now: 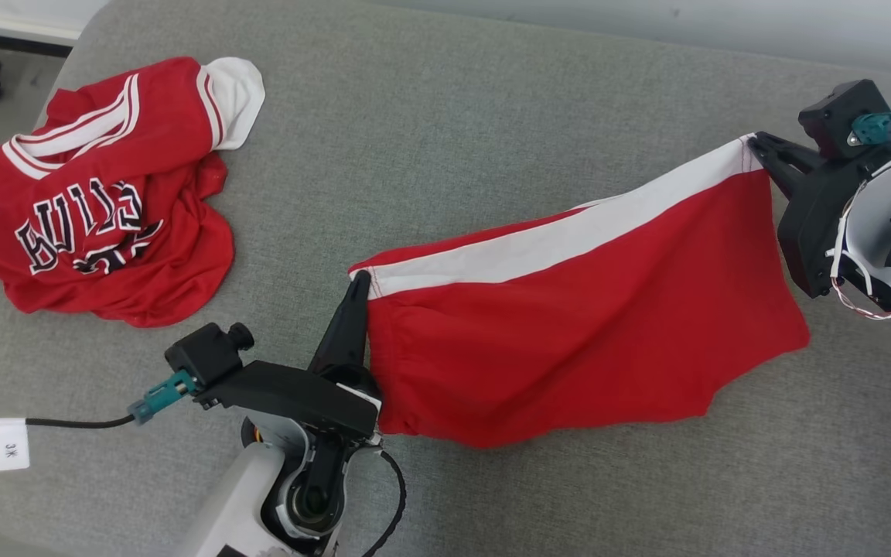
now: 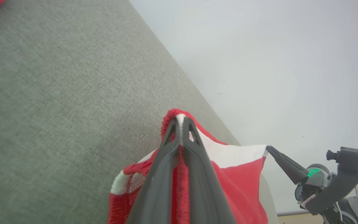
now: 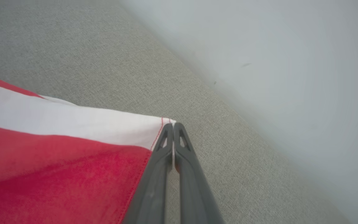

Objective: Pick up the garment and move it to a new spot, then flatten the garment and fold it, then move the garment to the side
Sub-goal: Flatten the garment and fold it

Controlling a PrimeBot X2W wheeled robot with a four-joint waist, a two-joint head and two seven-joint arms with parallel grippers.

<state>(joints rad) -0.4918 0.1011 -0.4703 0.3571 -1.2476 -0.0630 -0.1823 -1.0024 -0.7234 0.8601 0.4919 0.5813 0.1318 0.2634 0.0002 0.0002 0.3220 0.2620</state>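
Observation:
The garment (image 1: 569, 333) is a pair of red shorts with a white side stripe, stretched in the air between my two grippers above the grey cushion. My left gripper (image 1: 359, 280) is shut on its upper-left corner, and the left wrist view shows red and white cloth (image 2: 228, 174) bunched between the fingers (image 2: 160, 174). Up at the right, my right gripper (image 1: 755, 142) is shut on the white corner (image 3: 163, 123). The red cloth (image 3: 57, 174) hangs down below the line between them, its lower hem near the cushion.
A crumpled red and white jersey (image 1: 97, 209) with black lettering lies at the far left of the grey cushion (image 1: 453, 116). A pale wall (image 3: 291, 62) runs along the cushion's far edge. A black cable with a white tag (image 1: 8, 443) trails at the lower left.

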